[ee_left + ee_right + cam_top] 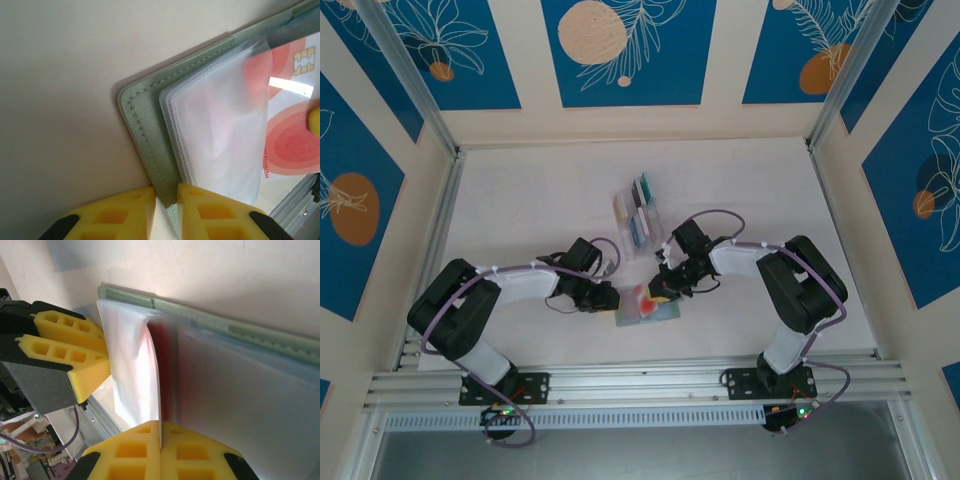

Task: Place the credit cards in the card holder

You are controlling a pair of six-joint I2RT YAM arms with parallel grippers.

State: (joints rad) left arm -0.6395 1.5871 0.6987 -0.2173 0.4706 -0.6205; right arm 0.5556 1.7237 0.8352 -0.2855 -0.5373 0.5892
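From above, the card holder (pixel 655 312) lies open on the table (pixel 520 200), with the left gripper (pixel 608 298) at its left edge and the right gripper (pixel 665 292) over its upper middle. The remaining credit cards (pixel 642 205) stand in a clear rack (pixel 620 205) well beyond the holder's far side. In the left wrist view, the left claw (pixel 166 205) is clamped on the holder's sage-green cover (pixel 145 120) at its near edge, pinning it flat. A credit card (pixel 292 140) with red circles and a chip lies partly under a clear sleeve (pixel 220 125) toward the holder's inner side, and a yellow fingertip (pixel 315 122) of the other arm touches it. In the right wrist view, the right claw (pixel 161 450) is pressed together on the thin edge of that card (pixel 159 390), which stands edge-on at the mouth of the sleeve. The green cover (pixel 210 320) runs behind it and the left gripper (pixel 102 354) sits just beside the holder's left corner. The step in hand looks like sliding this card into a pocket. Next, I judge, the right arm must push the card deeper along the sleeve while the left keeps the cover from sliding, then let go without dragging the card back out.
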